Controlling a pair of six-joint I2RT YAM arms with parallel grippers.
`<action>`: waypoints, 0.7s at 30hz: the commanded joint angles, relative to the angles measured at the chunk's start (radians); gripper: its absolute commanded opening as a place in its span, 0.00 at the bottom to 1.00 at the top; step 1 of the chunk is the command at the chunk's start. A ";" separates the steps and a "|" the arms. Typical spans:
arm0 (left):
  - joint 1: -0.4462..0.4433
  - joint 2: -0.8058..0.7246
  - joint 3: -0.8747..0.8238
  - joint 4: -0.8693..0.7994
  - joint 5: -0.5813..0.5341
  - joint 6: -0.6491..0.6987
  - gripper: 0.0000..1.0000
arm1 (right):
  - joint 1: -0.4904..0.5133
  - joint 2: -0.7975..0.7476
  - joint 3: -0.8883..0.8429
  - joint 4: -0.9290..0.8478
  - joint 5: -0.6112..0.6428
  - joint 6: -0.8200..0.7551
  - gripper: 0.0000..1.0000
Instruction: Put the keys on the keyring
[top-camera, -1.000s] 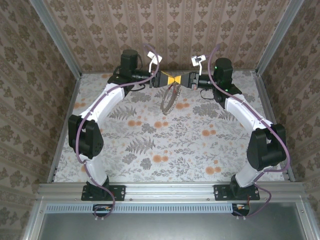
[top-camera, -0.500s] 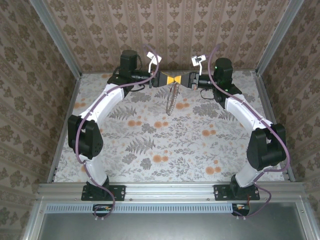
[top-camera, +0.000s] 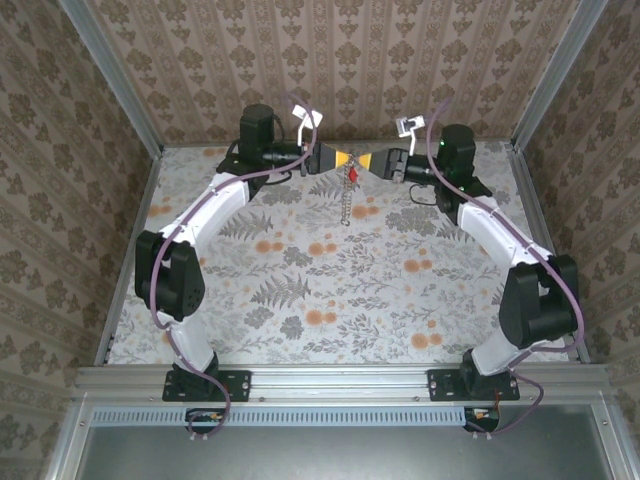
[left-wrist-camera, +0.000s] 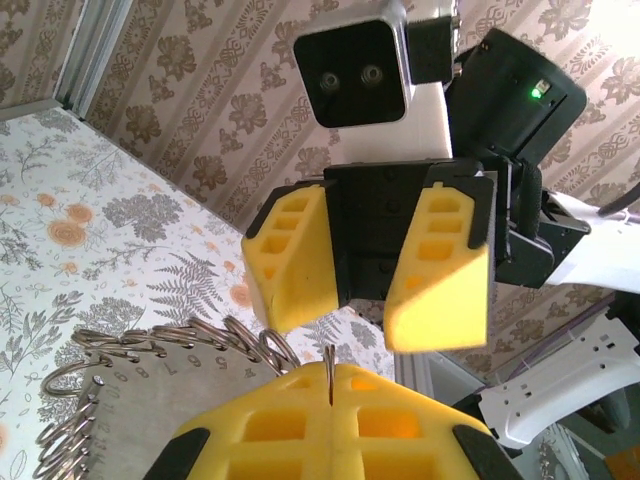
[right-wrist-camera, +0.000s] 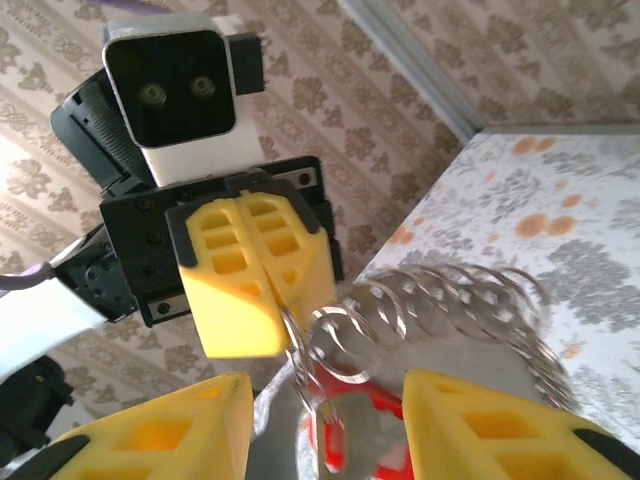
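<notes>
the left gripper (top-camera: 343, 159) and right gripper (top-camera: 368, 162) face each other tip to tip above the middle of the far edge of the table (top-camera: 300, 290). the left fingers (left-wrist-camera: 300, 420) are pressed together, pinching a thin wire of the keyring (top-camera: 346, 200), which hangs down from them as a loop of silvery rings clear of the surface. the right fingers (right-wrist-camera: 480, 420) are spread apart on either side of the red-headed key (top-camera: 352, 176), which sits against the ring's top; whether it is threaded on cannot be told.
</notes>
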 joint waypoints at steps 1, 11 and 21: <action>0.000 -0.060 -0.006 0.112 -0.010 -0.065 0.00 | -0.016 -0.079 -0.063 0.094 0.069 0.044 0.46; -0.001 -0.076 -0.031 0.200 -0.036 -0.155 0.00 | 0.025 -0.204 -0.281 0.205 0.255 0.018 0.52; -0.030 -0.082 -0.036 0.233 -0.032 -0.185 0.00 | 0.123 -0.214 -0.241 0.079 0.346 -0.124 0.55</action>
